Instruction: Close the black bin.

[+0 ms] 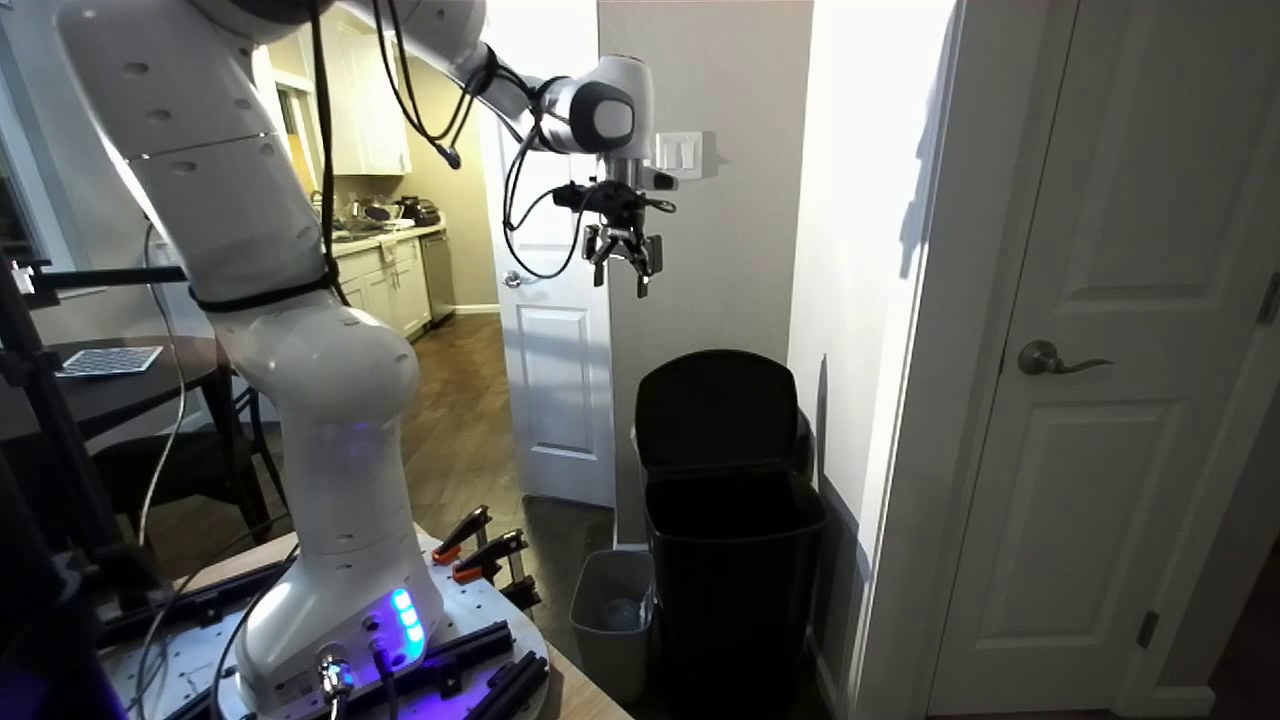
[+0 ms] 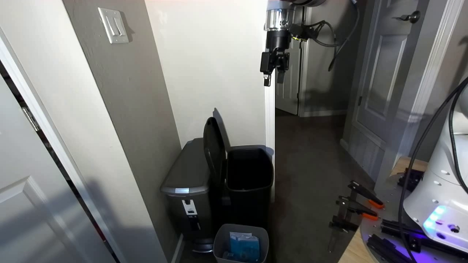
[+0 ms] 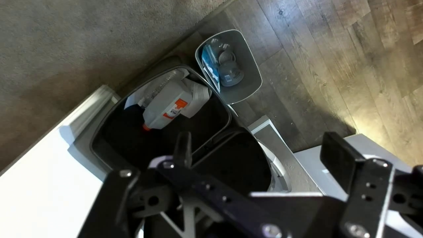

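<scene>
The black bin stands upright on the floor by the white wall, and it also shows in an exterior view. Its hinged lid is raised, standing nearly upright at the rim in both exterior views. In the wrist view the bin's inside shows a milk jug and pale packaging. The lid appears between the fingers there, well below them. My gripper is open and empty, high above the bin and touching nothing; it also shows in an exterior view.
A small grey wastebasket stands beside the bin. A dark grey lidded step bin stands against the wall on the lid's side. A light switch is on the grey wall. Clamps sit at the robot table's edge.
</scene>
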`<state>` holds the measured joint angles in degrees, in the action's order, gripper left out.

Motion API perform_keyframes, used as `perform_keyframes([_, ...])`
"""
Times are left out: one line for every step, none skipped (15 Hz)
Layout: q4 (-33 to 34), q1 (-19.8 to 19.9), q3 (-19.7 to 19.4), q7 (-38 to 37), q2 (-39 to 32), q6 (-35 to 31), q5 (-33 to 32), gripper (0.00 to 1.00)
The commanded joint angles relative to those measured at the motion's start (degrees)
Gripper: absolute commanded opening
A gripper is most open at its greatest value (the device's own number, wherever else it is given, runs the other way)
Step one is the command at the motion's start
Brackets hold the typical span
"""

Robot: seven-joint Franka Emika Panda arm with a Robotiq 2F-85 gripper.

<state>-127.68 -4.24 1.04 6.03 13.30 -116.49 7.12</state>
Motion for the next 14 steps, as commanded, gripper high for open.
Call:
perform_keyframes([4.97, -0.47, 1.1, -0.61, -5.77, -1.97, 0.8, 1.0])
perform_keyframes([6.26, -0.51, 1.3, -0.89, -7.36, -2.27, 0.73, 1.0])
perform_keyframes([7.39, -0.46, 1.43, -0.93, -8.67, -2.33, 0.57, 1.0])
perform_keyframes([8.69, -0.34, 1.47, -0.9, -10.26, -2.07, 0.85, 1.0])
perform_keyframes([9.72, -0.25, 1.59, -1.09, -11.51, -1.83, 0.68, 1.0])
perform_keyframes([10.63, -0.23, 1.59, -0.74, -12.68, -1.29, 1.14, 1.0])
perform_keyframes([11.48, -0.21, 1.53, 0.32, -13.62, -0.36, 2.11, 1.0])
perform_keyframes([9.19, -0.09, 1.64, -0.02, -11.29, -1.3, 0.33, 1.0])
perform_keyframes([9.95, -0.06, 1.67, -0.03, -12.38, -1.28, 0.59, 1.0])
perform_keyframes([10.5, -0.05, 1.7, -0.03, -13.18, -1.28, 0.69, 1.0])
perform_keyframes([10.8, -0.04, 1.72, -0.04, -13.63, -1.27, 0.71, 1.0])
perform_keyframes([10.89, -0.03, 1.72, -0.04, -13.72, -1.27, 0.72, 1.0])
perform_keyframes([10.97, -0.03, 1.72, -0.04, -13.72, -1.24, 0.73, 1.0])
perform_keyframes([11.04, -0.03, 1.73, -0.04, -13.72, -1.22, 0.73, 1.0])
